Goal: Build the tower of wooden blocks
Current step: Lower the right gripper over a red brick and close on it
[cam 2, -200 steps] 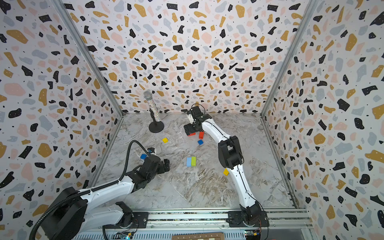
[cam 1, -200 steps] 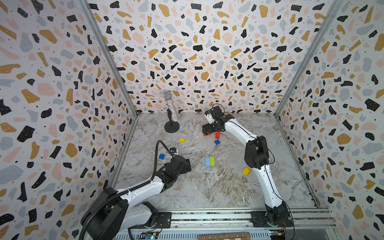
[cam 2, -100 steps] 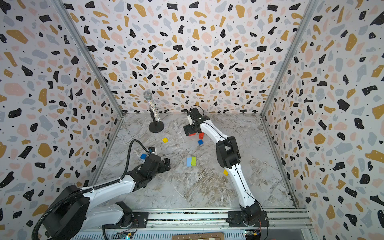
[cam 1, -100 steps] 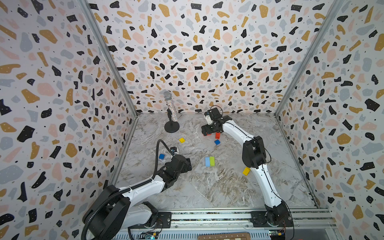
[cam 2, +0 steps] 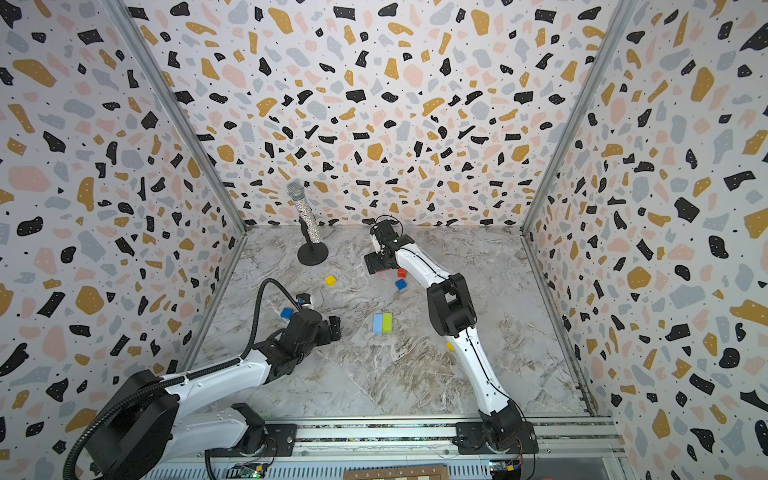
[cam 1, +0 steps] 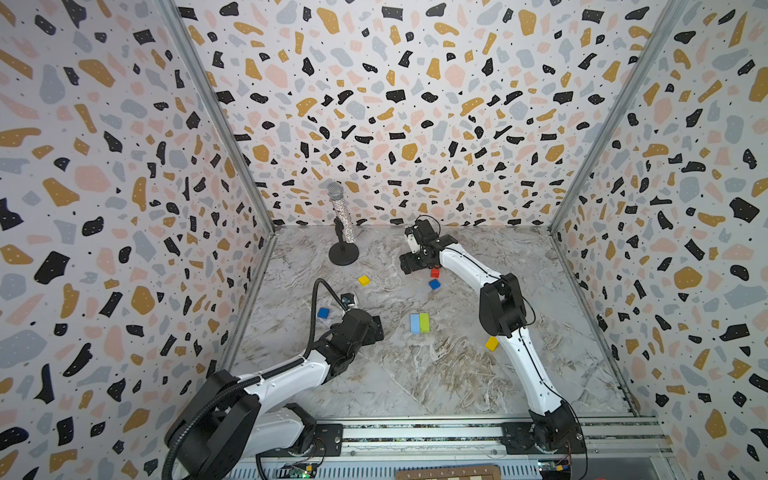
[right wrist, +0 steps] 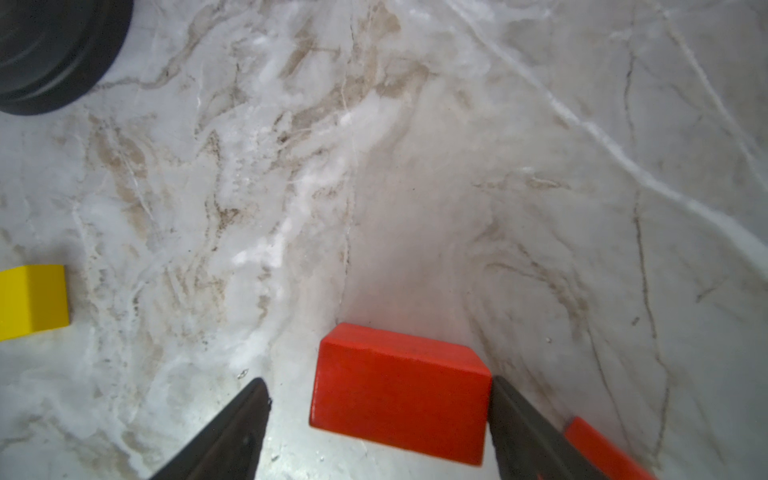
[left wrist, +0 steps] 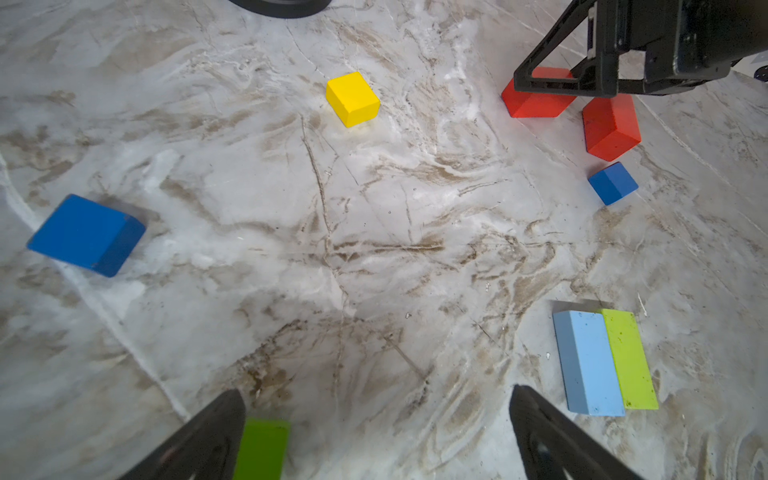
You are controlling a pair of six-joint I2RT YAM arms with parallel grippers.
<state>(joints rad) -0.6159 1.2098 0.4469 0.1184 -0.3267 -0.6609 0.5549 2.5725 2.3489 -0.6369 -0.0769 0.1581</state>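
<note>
Grasping red block (right wrist: 399, 374): right tool (right wrist: 376, 382) straddling it, jaws apart, not yet clamped; next, probably closing, lifting, setting it across light-blue brick (left wrist: 588, 361) and lime brick (left wrist: 629, 357); left tool (left wrist: 376, 390) agape.

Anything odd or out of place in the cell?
Only the glittery microphone on its stand near the back wall: it is no block. Blocks lie scattered, none stacked; light-blue brick and lime brick sit flush side by side. Nothing looks damaged.

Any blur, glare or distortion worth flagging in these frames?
Right wrist view: floor looks soft, right gripper's fingers blurred. Left wrist view: yellow block sharp, left gripper's fingers out of focus. Both top views: sharp, evenly lit.
</note>
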